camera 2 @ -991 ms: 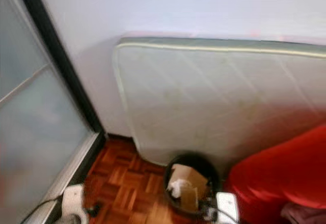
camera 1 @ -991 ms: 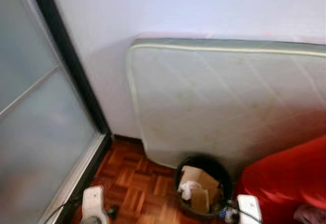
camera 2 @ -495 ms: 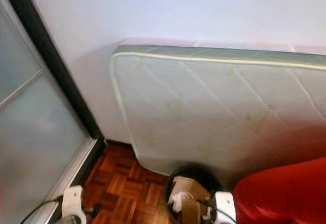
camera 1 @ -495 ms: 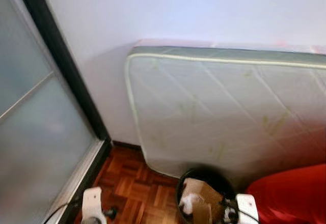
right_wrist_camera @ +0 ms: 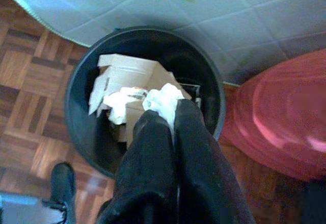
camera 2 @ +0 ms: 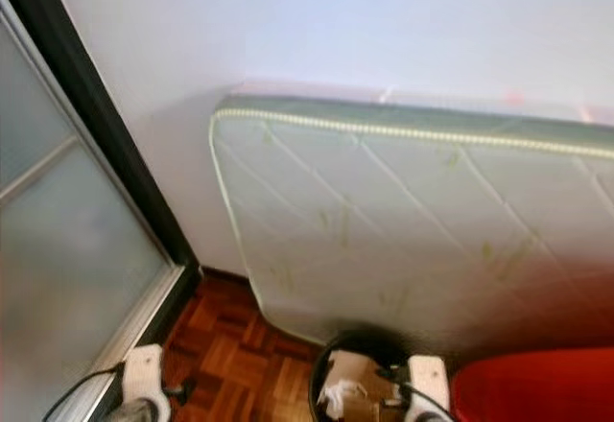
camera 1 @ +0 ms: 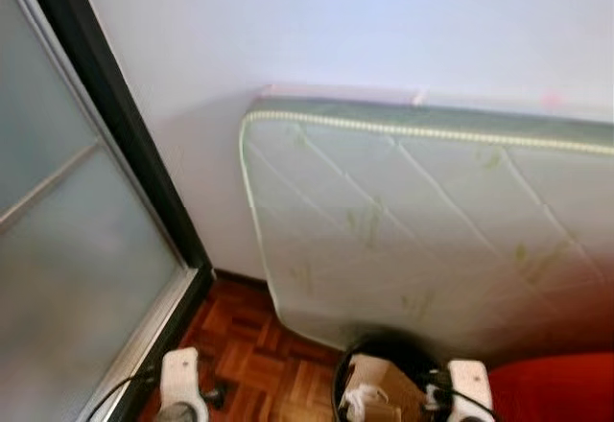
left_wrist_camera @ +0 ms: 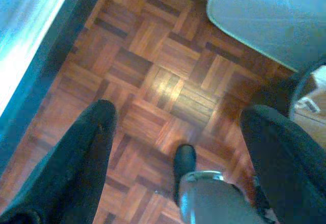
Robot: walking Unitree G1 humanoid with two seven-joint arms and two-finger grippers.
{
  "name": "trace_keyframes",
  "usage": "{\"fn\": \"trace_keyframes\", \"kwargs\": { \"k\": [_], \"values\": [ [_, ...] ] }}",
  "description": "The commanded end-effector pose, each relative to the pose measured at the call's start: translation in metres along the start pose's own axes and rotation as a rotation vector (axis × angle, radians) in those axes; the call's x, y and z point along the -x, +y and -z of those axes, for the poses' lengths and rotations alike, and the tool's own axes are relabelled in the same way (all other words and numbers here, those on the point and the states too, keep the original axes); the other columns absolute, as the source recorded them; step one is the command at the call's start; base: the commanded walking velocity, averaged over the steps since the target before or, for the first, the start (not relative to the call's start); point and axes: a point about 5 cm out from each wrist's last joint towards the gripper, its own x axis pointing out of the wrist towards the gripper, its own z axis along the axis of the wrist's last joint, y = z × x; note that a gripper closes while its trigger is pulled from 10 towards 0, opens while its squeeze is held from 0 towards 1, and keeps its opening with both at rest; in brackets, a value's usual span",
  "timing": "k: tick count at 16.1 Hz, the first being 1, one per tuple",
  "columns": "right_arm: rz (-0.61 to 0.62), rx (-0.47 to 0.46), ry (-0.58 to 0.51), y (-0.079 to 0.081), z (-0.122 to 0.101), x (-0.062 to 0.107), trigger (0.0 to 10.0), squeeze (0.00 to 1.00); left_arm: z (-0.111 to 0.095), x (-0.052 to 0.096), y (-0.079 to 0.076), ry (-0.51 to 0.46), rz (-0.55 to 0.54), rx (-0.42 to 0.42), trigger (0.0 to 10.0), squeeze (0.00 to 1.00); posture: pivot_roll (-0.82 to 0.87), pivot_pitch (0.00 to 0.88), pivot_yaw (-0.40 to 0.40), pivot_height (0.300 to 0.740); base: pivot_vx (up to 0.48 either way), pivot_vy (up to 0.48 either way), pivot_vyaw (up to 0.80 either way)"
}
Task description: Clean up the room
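A crumpled white tissue (right_wrist_camera: 162,101) is pinched between the closed fingers of the right gripper (right_wrist_camera: 170,117), held directly above the black bin (right_wrist_camera: 81,132), where torn cardboard (right_wrist_camera: 122,76) lies. The bin is set on the parquet floor (left_wrist_camera: 163,86) against a leaning mattress (camera 1: 432,230), beside a red bag (right_wrist_camera: 280,122). The left gripper (left_wrist_camera: 178,132) is spread wide above the floor.

The floor (left_wrist_camera: 163,81) is glossy wooden parquet. The mattress (camera 1: 422,230) has quilted matt cloth. The bin (right_wrist_camera: 81,127) looks like smooth dark plastic, holding matt cardboard (right_wrist_camera: 125,74) and crumpled white paper (right_wrist_camera: 162,99). The door panel (camera 1: 67,269) is frosted glass.
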Motion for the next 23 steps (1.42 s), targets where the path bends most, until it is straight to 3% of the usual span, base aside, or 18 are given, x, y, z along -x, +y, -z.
{"fn": "trace_keyframes", "kwargs": {
  "k": [1,3,5,6,9,11,15,18,23],
  "values": [
    [-0.016,-0.024,-0.032,0.003,-0.002,0.0,10.0,0.0,0.004,0.002,0.004,0.004,-0.006,-0.014,10.0,0.0,-0.04,0.0,0.047,0.74,0.0,0.0,0.0],
    [-0.035,-0.026,-0.064,0.003,-0.005,0.0,10.0,0.0,0.002,0.001,0.004,-0.022,-0.014,-0.005,10.0,0.0,-0.01,0.0,0.04,0.74,0.0,0.0,0.0],
    [-0.125,0.004,-0.27,0.052,-0.079,-0.016,10.0,0.0,-0.001,0.001,0.004,-0.055,-0.014,0.007,10.0,0.0,-0.01,0.0,0.038,0.74,0.0,0.0,0.0],
    [-0.139,0.004,-0.296,0.058,-0.089,-0.017,10.0,0.0,-0.002,0.001,0.003,-0.064,-0.013,0.01,10.0,0.0,0.0,0.0,0.037,0.74,0.0,0.0,0.0],
    [-0.152,-0.007,-0.324,0.063,-0.103,-0.018,10.0,0.0,-0.038,-0.001,0.005,-0.214,0.003,0.013,10.0,0.0,0.0,0.0,0.037,0.74,0.0,0.0,0.0],
    [-0.162,-0.02,-0.357,0.067,-0.116,-0.018,10.0,0.0,-0.077,-0.002,-0.006,-0.357,0.028,-0.014,10.0,0.0,0.0,0.0,0.048,0.74,0.0,0.0,0.0],
    [-0.109,-0.046,-0.379,0.055,-0.116,-0.017,10.0,0.0,-0.083,-0.001,-0.009,-0.393,0.037,-0.018,10.0,0.0,0.01,0.0,0.052,0.74,0.0,0.0,0.0],
    [-0.003,-0.065,-0.368,0.027,-0.109,-0.016,10.0,0.0,-0.073,-0.001,-0.011,-0.383,0.034,0.013,10.0,0.0,0.0,0.011,0.029,0.74,0.0,0.0,0.0],
    [0.05,-0.085,-0.425,0.007,-0.124,-0.012,10.0,0.0,-0.07,-0.002,-0.025,-0.377,0.073,0.023,10.0,0.0,-0.05,0.055,0.013,0.74,0.0,0.0,0.0]
  ]
}}
